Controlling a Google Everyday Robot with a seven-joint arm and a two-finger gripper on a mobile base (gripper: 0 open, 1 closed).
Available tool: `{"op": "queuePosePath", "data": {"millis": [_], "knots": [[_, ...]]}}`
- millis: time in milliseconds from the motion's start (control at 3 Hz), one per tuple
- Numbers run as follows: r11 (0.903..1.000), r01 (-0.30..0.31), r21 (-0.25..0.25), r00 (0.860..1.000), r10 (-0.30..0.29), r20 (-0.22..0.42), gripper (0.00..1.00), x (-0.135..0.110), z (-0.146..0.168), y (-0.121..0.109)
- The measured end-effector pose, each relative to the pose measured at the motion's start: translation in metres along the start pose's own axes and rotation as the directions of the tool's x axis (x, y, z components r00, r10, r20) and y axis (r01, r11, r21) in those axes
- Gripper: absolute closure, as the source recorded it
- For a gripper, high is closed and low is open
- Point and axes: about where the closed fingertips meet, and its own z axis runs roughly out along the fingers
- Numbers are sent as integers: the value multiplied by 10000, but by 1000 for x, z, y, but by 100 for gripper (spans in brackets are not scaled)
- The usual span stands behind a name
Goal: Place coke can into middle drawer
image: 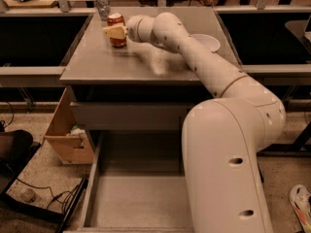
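At the far left, a cardboard box [63, 139] is leaning beside the cabinet. Something pale is lying inside it, possibly crumpled packaging, though it is too dim to name. On the countertop [102, 64], a silvery-grey can [101, 1] is standing at the back edge. Just beside and in front of it, the coke can [117, 21] is standing upright near the back left corner.

The gripper [114, 32] is reaching in at the can's mid-body from the right. I cannot tell whether it is clamping or not.

I judge the can to be light, thin-walled and easily dented, with a slick painted side. The middle of the body, squeezed gently and kept upright, is looking like the sound place to hold it.

Below, the middle drawer [91, 188] is standing pulled out, showing a flat bare floor where the arm is not hiding it. Further right, a white bowl [209, 42] is peeking from behind the arm with nothing showing in the part visible. A shoe [301, 203] is lying on the floor at the far right.
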Motion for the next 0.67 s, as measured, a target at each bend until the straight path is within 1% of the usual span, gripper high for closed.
{"op": "queuePosePath", "data": {"millis": [667], "knots": [[10000,1,-2,10000,-1,-2,72,0,0,0]]}}
